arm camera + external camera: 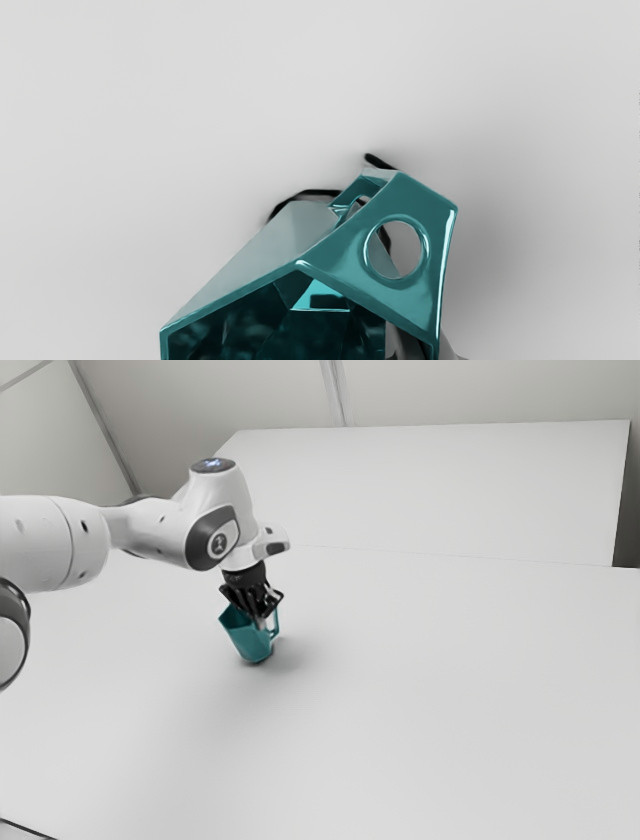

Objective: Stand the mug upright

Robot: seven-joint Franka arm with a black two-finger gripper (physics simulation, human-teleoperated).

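- While the arm (150, 528) is coming in from the exterior view's left, the gripper (258, 616) is pointing down at the mug (250, 640), overlapping its upper part in that view.
- The teal mug is standing tilted on the white table (420, 700), its mouth leaning toward the exterior view's left and its handle (274, 624) facing the exterior view's right.
- How far the gripper is opening, and whether it is holding the mug, I cannot tell.
- Above the mug, a round emblem (218, 544) is showing on the arm as a pale mark on a dark disc, too small to be read as writing.
- The tabletop is stretching well past the mug toward the exterior view's right and also toward the camera, giving sideways room there; a soft shadow (290, 657) is spreading just beside the mug's base.
- Beyond the mug, a thin line (450, 555) is crossing the white surface, well apart from it.
- In the wrist view, the mug is presenting an angular rim, a dark, faceted inside and straight-edged outer walls.
- Its handle is framing a rounded opening and ending in crisp corners, with a bright highlight running along the outer edge.
- Around the mug's visible far side, the pale table is extending outward, with shading falling beside the handle.
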